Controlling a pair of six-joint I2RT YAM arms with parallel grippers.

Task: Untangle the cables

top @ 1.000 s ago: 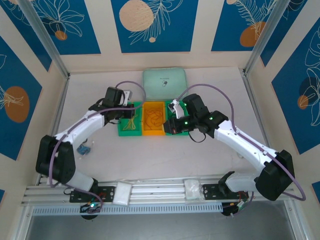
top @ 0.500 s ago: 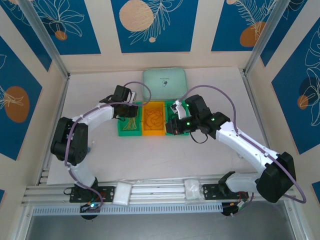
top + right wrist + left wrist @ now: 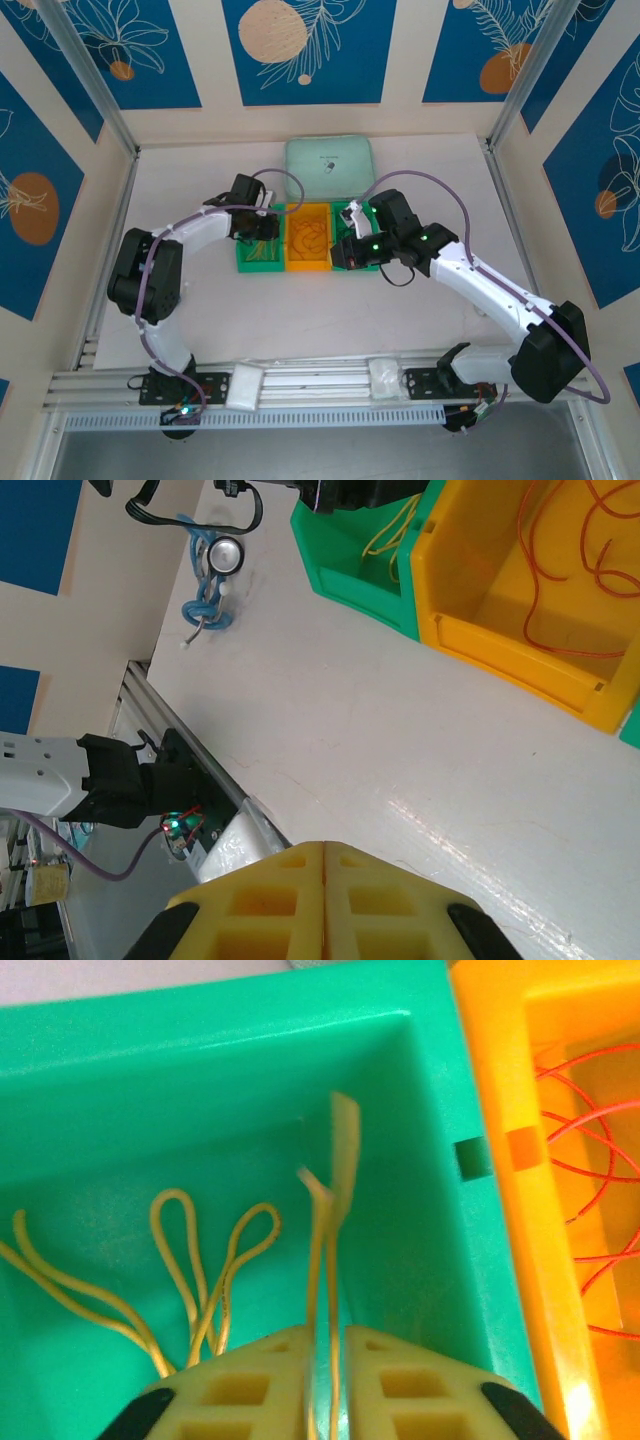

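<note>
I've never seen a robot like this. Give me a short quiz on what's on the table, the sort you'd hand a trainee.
1. True or false: the orange bin holds orange-red cables.
2. What colour is the thin cable pinched in the left gripper? A black, B yellow, C orange-red.
3. Fill in: the right gripper is ____ (open or shut).
Key: 1 true; 2 B; 3 shut.
</note>
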